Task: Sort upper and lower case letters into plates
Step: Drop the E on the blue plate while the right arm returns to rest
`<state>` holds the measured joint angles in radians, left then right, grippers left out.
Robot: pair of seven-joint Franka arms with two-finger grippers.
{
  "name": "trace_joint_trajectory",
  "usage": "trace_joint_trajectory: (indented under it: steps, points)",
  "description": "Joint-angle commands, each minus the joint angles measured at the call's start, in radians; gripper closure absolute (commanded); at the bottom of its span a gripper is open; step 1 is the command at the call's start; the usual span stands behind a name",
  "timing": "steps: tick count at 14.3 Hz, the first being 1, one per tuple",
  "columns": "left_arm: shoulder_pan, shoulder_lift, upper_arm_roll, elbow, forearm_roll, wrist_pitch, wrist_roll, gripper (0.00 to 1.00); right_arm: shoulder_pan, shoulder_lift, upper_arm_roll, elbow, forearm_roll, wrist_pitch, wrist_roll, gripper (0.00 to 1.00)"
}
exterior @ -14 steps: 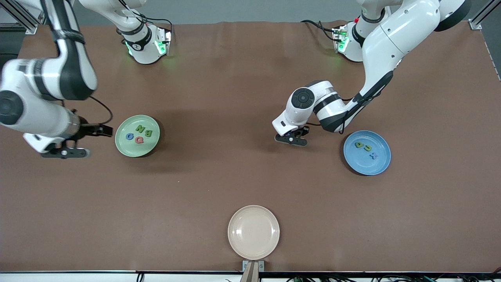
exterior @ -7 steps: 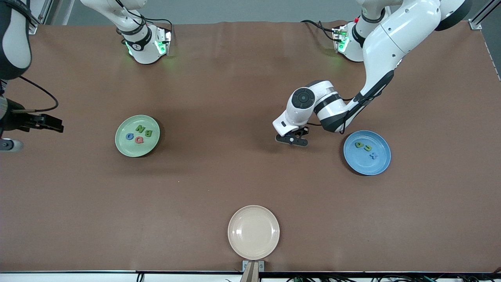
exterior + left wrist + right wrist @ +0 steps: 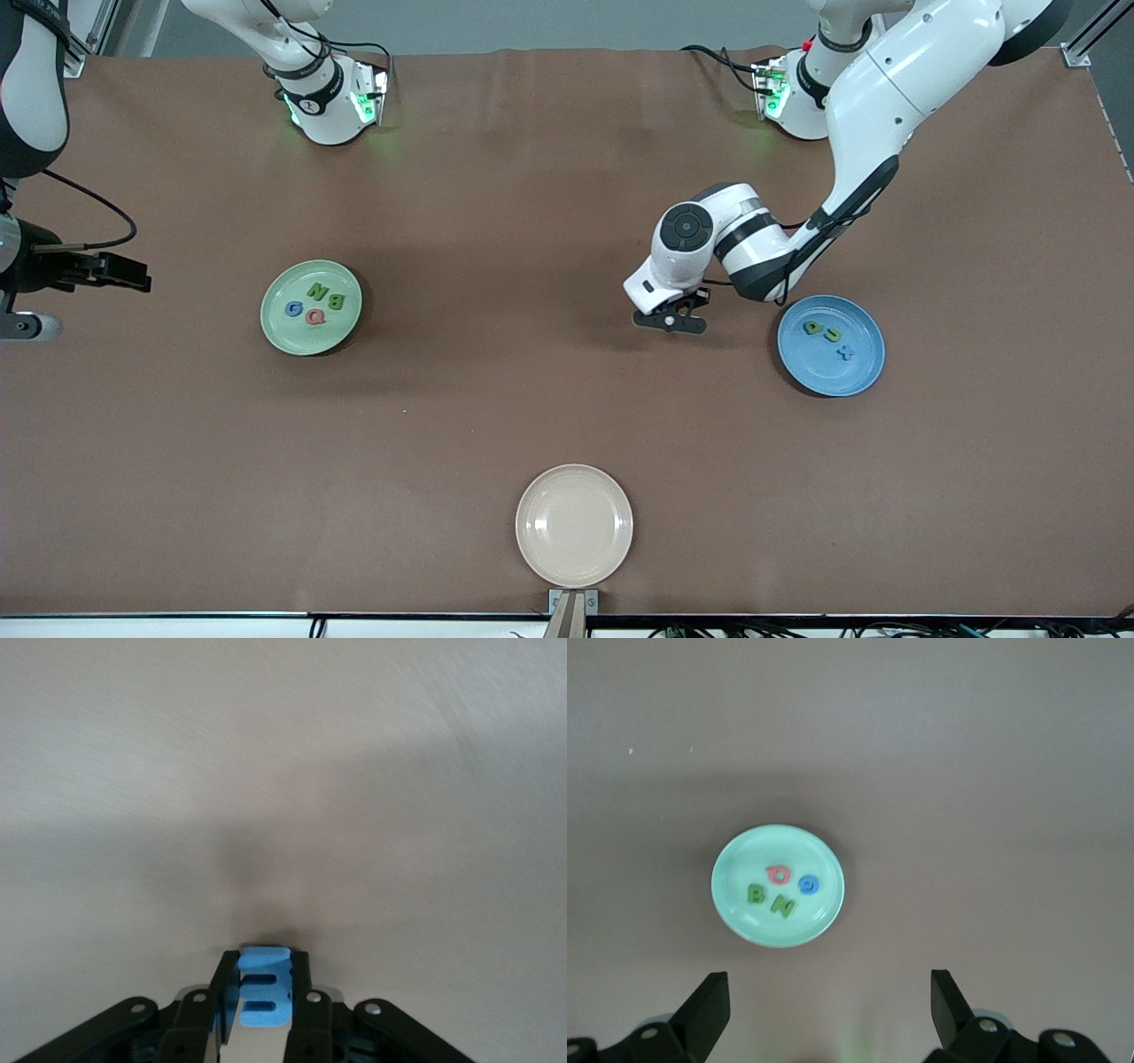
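Note:
My left gripper (image 3: 671, 320) is shut on a blue letter E (image 3: 264, 988) and hangs low over bare table beside the blue plate (image 3: 864, 377). That plate holds two green letters (image 3: 812, 328) (image 3: 833, 334) and a blue plus-like t (image 3: 846, 352). The pale green plate (image 3: 275, 335) holds a green N (image 3: 317, 291), a green B (image 3: 336, 301), a blue G (image 3: 293, 308) and a red Q (image 3: 314, 316). My right gripper (image 3: 19, 326) is open and empty at the right arm's end of the table. In the right wrist view, it (image 3: 828, 992) faces the green plate (image 3: 731, 904).
A cream-beige plate (image 3: 574, 525) lies empty near the table's front edge, midway along it. The two arm bases (image 3: 328, 106) (image 3: 793, 97) stand at the back edge. Brown tabletop lies between the plates.
My right arm has swung away from the green plate to the table's end and stopped there. My left gripper has shifted slightly toward the blue plate, and has just closed on the E.

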<state>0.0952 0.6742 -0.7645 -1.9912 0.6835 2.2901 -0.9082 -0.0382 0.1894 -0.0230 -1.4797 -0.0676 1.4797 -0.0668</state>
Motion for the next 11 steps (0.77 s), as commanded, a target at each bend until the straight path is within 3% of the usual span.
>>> trace_joint_trajectory:
  steps: [1, 7, 11]
  points:
    - [0.061, -0.093, -0.009, -0.003, 0.008, -0.034, 0.061, 0.95, -0.006, 0.005, 0.002, 0.027, 0.025, -0.038, -0.008, 0.00]
    - [0.340, -0.120, -0.058, -0.004, 0.018, -0.034, 0.360, 0.94, -0.011, -0.039, -0.005, -0.007, 0.052, -0.053, -0.010, 0.00]
    - [0.452, -0.101, -0.056, -0.014, 0.019, -0.034, 0.488, 0.93, 0.026, -0.062, -0.023, -0.004, 0.054, -0.073, -0.002, 0.00]
